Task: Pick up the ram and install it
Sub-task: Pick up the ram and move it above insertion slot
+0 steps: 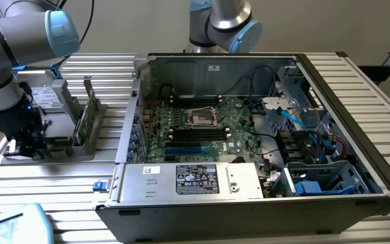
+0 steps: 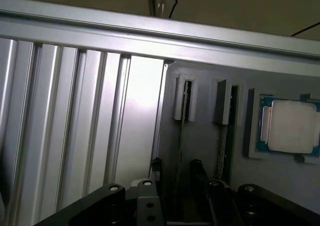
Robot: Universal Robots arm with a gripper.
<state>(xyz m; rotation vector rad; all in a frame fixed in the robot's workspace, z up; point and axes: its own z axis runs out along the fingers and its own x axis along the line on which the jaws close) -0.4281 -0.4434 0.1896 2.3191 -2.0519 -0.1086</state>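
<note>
In the exterior view my gripper (image 1: 24, 150) hangs low over the near end of the grey holder (image 1: 59, 152) on the slatted table (image 1: 46, 183), at the exterior view's left. A circuit board stands on its long edge in that holder, green face showing, just beside me toward the open computer case (image 1: 249, 203). It is not in my grasp. A silver drive (image 1: 46, 96) sits at the holder's far end. The motherboard's memory slots (image 1: 195, 134) lie bare inside the case.

In the wrist view my fingers (image 2: 197, 168) are spread, with a thin upright edge between them, not yet gripped. My gripper (image 2: 176, 167) looks along two slotted posts (image 2: 182, 100). A thin edge runs from each post toward me; I cannot tell which is the ram's top edge. A processor chip (image 2: 289, 126) rests in a recess beyond the posts.

The step in hand is the pick, as I judge it. To do it well I should square my jaws to the ram's length, centre them over its top edge, and come straight down. I should pinch the flat faces near mid-length, clear of the posts, so the stick lifts out without twisting.
</note>
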